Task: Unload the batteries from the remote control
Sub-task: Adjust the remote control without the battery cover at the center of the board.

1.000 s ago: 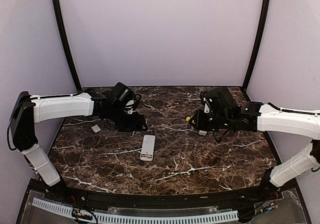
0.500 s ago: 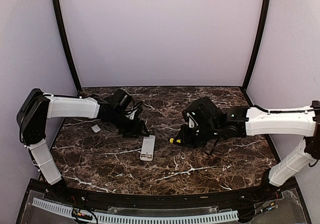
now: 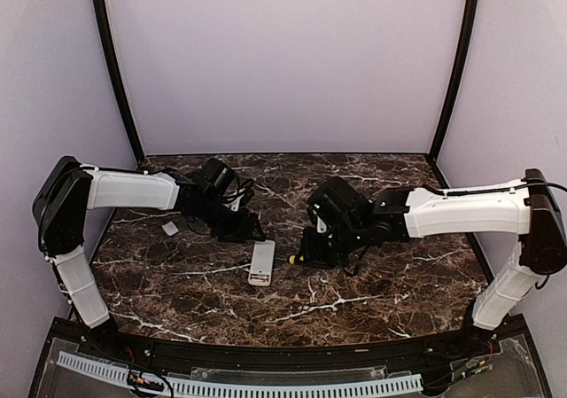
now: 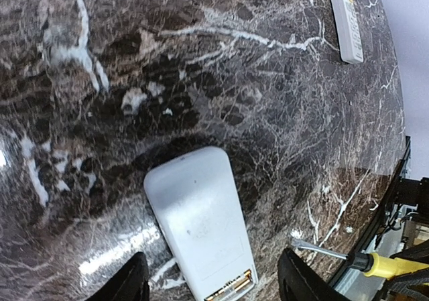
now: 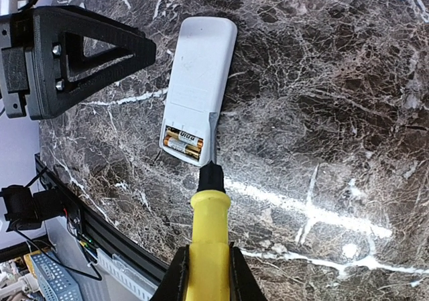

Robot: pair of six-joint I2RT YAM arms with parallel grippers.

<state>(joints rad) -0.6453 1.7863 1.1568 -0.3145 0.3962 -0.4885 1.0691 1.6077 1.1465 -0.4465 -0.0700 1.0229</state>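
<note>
Screwdriver (image 5: 206,237) is clenched by right gripper (image 5: 206,277), tip in the air beside remote, still short of batteries (image 5: 182,142); left gripper (image 4: 214,281) is held open astride remote.

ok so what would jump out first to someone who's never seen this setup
First, the white remote lying back-up on the dark marble table, its cover off and two batteries showing at one end. Next, the right gripper, shut on a yellow-handled screwdriver whose tip hovers a little short of that open bay. The left gripper stands open close by the remote.
</note>
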